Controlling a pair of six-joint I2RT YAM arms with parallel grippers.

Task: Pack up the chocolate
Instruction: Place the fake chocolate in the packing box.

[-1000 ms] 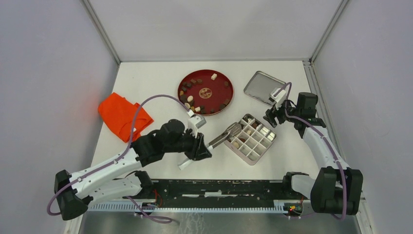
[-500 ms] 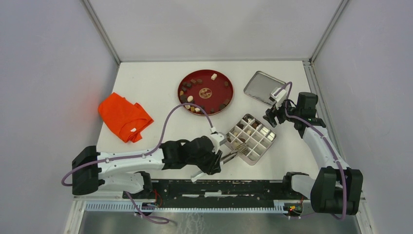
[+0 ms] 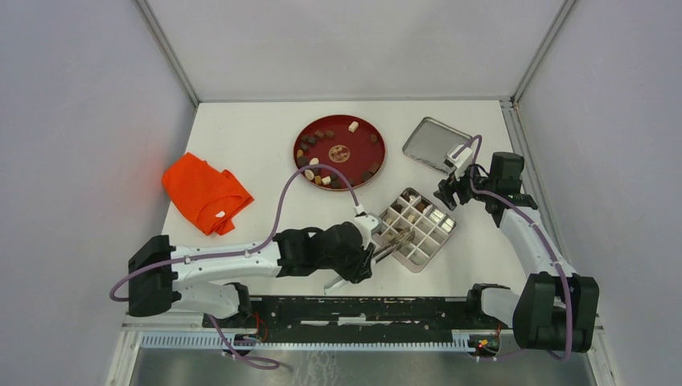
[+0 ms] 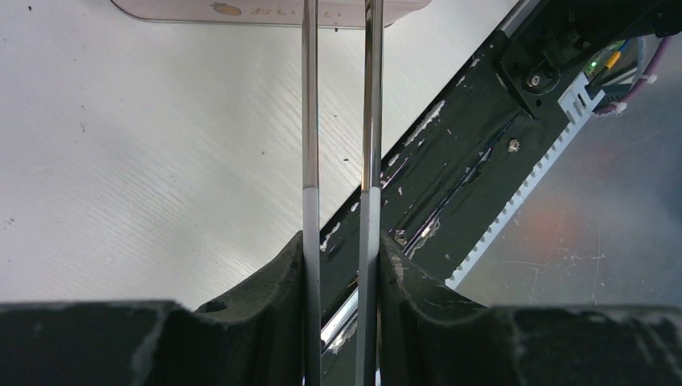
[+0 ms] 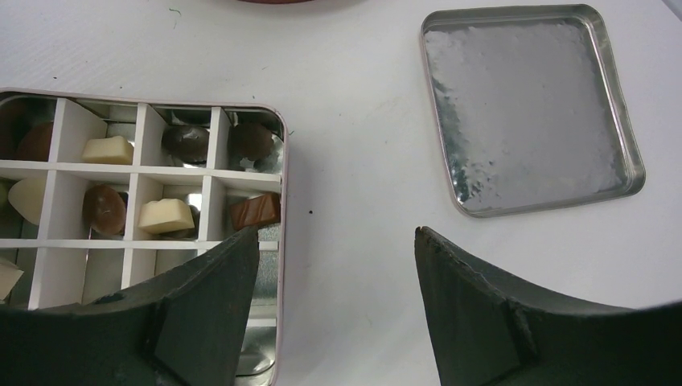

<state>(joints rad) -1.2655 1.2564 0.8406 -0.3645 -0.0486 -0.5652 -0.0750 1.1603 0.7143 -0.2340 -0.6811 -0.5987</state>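
left claw [image 4: 339, 245] clamped on tweezers [image 4: 310, 96], tips over middle of divided tin [image 5: 282, 169]; right claw [image 5: 336, 241] wide open, empty, at its 2 o'clock

In the left wrist view the two prongs of the silver metal tweezers [image 4: 371, 96], pinched in the left hand [image 4: 342, 265], are running out past the top edge, leaving their tips unseen. The square pale-pink tin with white dividers [image 4: 265, 10] is showing only a thin strip there. From above, the prong tips are sitting over the tin, too small to tell whether they are carrying anything. In the right wrist view the left edge is cutting the tin, and a dark finger [image 5: 201, 314] of the right hand [image 5: 338, 322] is covering its near compartments. The tiny chocolate pieces [image 3: 312, 163] on the round red plate [image 3: 359, 145] are appearing too small to tell their shapes.
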